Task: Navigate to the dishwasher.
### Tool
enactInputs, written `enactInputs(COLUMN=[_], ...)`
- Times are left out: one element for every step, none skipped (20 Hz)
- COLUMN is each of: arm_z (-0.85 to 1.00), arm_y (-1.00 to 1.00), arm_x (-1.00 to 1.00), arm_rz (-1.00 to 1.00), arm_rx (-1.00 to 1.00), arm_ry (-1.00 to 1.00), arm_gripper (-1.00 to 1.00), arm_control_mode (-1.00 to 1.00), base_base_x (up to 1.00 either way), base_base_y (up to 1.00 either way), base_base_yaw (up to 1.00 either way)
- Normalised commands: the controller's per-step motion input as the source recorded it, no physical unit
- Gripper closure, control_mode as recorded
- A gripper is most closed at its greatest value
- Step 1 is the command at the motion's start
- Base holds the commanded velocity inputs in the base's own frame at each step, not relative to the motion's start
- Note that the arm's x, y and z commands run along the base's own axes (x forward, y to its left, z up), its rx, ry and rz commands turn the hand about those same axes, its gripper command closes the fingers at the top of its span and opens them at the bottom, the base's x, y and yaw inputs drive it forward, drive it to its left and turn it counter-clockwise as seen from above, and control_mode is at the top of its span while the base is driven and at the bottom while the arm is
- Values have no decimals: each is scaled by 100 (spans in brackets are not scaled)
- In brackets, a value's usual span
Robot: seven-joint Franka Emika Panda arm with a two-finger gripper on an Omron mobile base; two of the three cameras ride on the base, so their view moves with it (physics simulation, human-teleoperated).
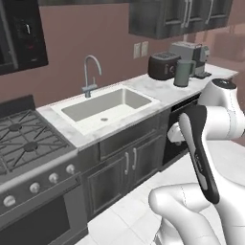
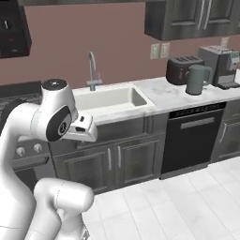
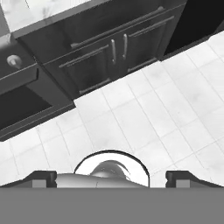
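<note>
The dishwasher (image 2: 194, 143) is a flat black front with a horizontal silver bar handle, set under the marble counter to the right of the sink cabinet. In the left base view my arm covers most of the dishwasher (image 1: 173, 143). A corner of the dishwasher (image 3: 197, 22) shows at the upper right of the hand view. My gripper (image 3: 111, 179) points down at the white tiled floor, open with its fingertips (image 3: 41, 178) wide apart and nothing between them. The arm is folded close to the base, in front of the sink cabinet.
A sink (image 2: 110, 101) with a faucet (image 2: 93, 70) sits left of the dishwasher, above dark cabinet doors (image 2: 105, 164). The oven (image 1: 33, 201) with silver knobs is at far left. A toaster (image 2: 180, 69), a kettle (image 2: 197, 79) and a coffee machine (image 2: 220, 65) stand on the counter.
</note>
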Motion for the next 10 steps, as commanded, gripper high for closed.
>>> enactInputs(arm_z=[0,0,0,0,0,0,0,0,0,0], arm_y=[0,0,0,0,0,0,0,0,0,0], arm_x=[0,0,0,0,0,0,0,0,0,0], arm_rz=[0,0,0,0,0,0,0,0,0,0], arm_rx=[0,0,0,0,0,0,0,0,0,0], arm_ry=[0,0,0,0,0,0,0,0,0,0], arm_gripper=[-100,-100,-100,-100,-100,-100,-100,-100,-100,-100], arm_control_mode=[100,100,100,100,100,100,100,100,100,100], base_base_x=[58,56,54,51,49,46,44,43,43,40], base_base_y=[-62,-62,-63,-62,-61,-61,-61,-61,-61,-60], base_base_yaw=[25,25,24,24,23,23,22,21,20,19])
